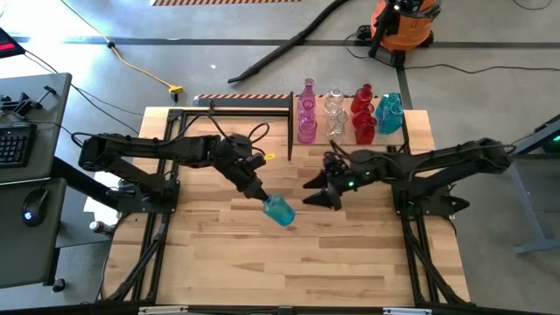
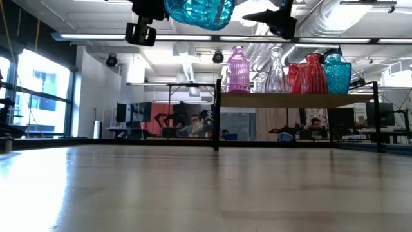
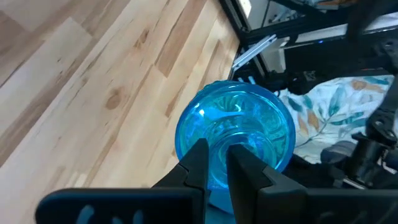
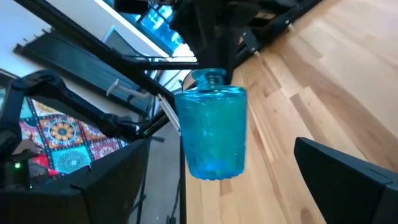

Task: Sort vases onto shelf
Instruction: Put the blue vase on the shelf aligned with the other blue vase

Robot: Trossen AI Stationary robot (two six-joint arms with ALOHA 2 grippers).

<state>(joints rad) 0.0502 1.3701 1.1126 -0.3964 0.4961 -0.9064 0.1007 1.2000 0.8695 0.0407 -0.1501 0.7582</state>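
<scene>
Left gripper (image 1: 261,198): centre of the high view, jaws narrow, pinching the neck of a squat teal ribbed glass vase (image 1: 280,211), held above the wooden tabletop (image 1: 227,254).
Right gripper (image 1: 313,192): just right of that vase, jaws spread wide, holding nothing.
Shelf (image 1: 407,131): light-wood platform on black posts, upper right of the high view.
On the shelf: pink bottle-like vases (image 1: 307,118), clear vases (image 1: 334,112), red vases (image 1: 363,114), a teal vase (image 1: 389,114), in a close row.
Between vase and shelf: the right arm (image 1: 420,162).
</scene>
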